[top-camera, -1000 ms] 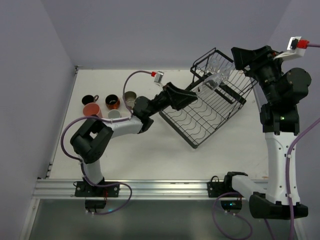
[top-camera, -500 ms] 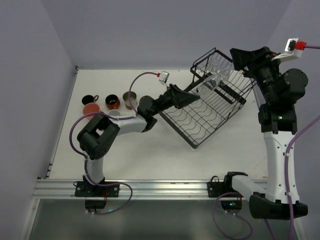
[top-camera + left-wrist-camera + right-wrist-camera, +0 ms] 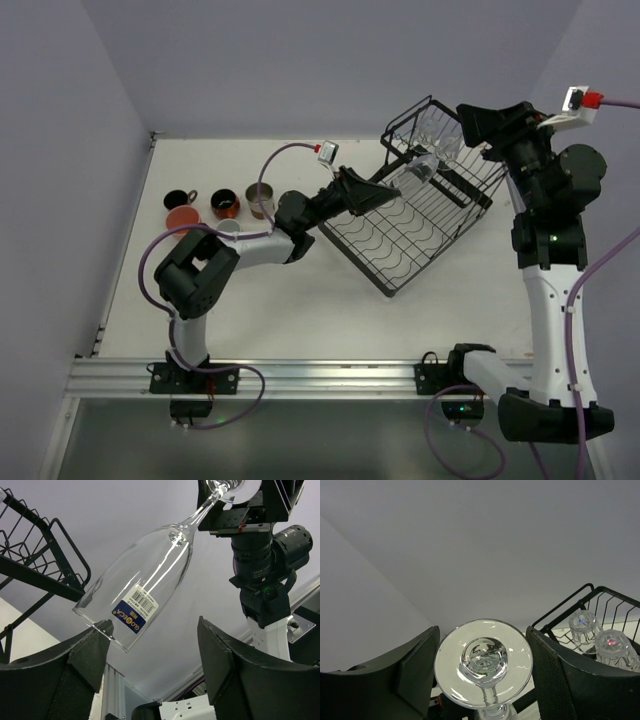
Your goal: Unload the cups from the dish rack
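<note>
A clear stemmed glass (image 3: 418,170) with a barcode label hangs tilted over the black wire dish rack (image 3: 420,235). My right gripper (image 3: 463,133) is shut on its round foot (image 3: 483,662), one finger on each side of the foot. My left gripper (image 3: 385,187) is open just below the glass's bowl (image 3: 142,595), whose rim lies next to my left finger (image 3: 85,655) while the other finger stands well apart. Two clear glasses (image 3: 582,626) (image 3: 615,649) stand upside down in the rack's raised basket (image 3: 425,125).
Several cups stand on the table at the far left: a dark mug (image 3: 177,198), an orange-red cup (image 3: 183,220), a brown mug (image 3: 225,204), a grey cup (image 3: 261,194) and a cream cup (image 3: 230,228). Walls close the left, back and right sides.
My left gripper has stayed almost in place under the glass's bowl. My right arm has shifted slightly left with the glass still in its grip.
</note>
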